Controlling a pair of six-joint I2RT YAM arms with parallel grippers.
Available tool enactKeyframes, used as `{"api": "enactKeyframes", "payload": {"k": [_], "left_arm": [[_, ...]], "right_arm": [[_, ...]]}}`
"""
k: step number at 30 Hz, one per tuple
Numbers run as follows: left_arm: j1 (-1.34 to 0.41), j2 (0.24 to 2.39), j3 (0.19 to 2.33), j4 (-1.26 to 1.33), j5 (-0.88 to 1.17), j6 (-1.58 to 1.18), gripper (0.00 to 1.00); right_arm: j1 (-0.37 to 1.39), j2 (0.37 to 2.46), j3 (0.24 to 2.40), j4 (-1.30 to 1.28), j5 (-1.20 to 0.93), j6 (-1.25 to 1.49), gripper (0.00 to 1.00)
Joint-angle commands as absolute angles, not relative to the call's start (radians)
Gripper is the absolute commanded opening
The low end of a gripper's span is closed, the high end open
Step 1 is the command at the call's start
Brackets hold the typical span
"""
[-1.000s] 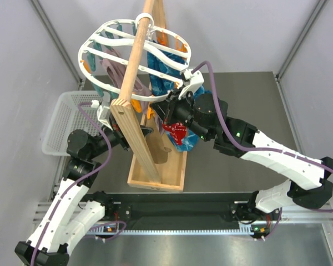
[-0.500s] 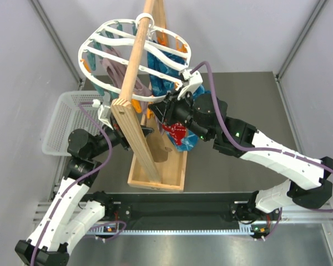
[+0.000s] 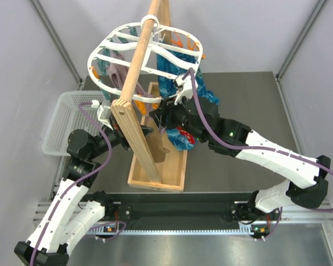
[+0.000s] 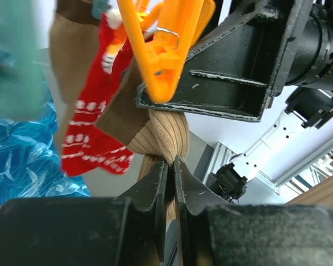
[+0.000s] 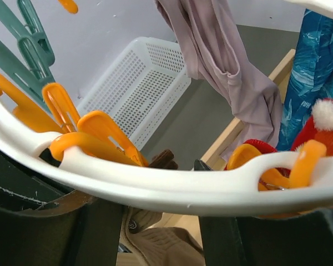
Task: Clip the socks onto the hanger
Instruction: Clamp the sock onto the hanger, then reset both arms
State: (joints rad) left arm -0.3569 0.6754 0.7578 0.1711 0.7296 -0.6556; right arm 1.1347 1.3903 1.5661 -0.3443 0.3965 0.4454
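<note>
Left gripper (image 4: 169, 183), reaching up under the hanger (image 5: 172, 191), pinches the tan sock (image 4: 161, 136) below an orange peg (image 4: 161, 50); right gripper (image 5: 147, 227) is spread beneath the hanger rim, with a red sock (image 4: 91, 133) beside.

A white hanger (image 5: 183, 191) is hung with orange pegs (image 5: 108, 133) and teal pegs (image 5: 28, 39). A ribbed tan-brown sock (image 4: 161, 133), a red sock (image 4: 91, 138) dotted and banded in white, and a dull mauve sock (image 5: 227, 77) are seen. A white mesh basket (image 5: 139, 88), a pale wooden stand (image 3: 139, 72) and blue marbled fabric (image 4: 16, 160) are shown.
</note>
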Motion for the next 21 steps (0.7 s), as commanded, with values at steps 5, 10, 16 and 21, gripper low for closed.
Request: {"api": "enactKeyframes", "payload": {"k": [5, 10, 16, 21], "left_arm": [[-0.371, 0.669, 0.808, 0.161, 0.690, -0.638, 0.34], [-0.371, 0.683, 0.802, 0.152, 0.660, -0.637, 0.43], [-0.371, 0.664, 0.804, 0.106, 0.632, -0.608, 0.45], [-0.371, 0.615, 0.815, -0.055, 0.551, -0.537, 0.46]], "right_arm": [[1.118, 1.348, 1.562, -0.365, 0.408, 0.434, 0.58], [1.120, 1.287, 1.543, -0.376, 0.382, 0.436, 0.72], [1.120, 1.238, 1.526, -0.416, 0.304, 0.397, 0.93], [1.120, 1.204, 1.482, -0.443, 0.207, 0.322, 1.00]]}}
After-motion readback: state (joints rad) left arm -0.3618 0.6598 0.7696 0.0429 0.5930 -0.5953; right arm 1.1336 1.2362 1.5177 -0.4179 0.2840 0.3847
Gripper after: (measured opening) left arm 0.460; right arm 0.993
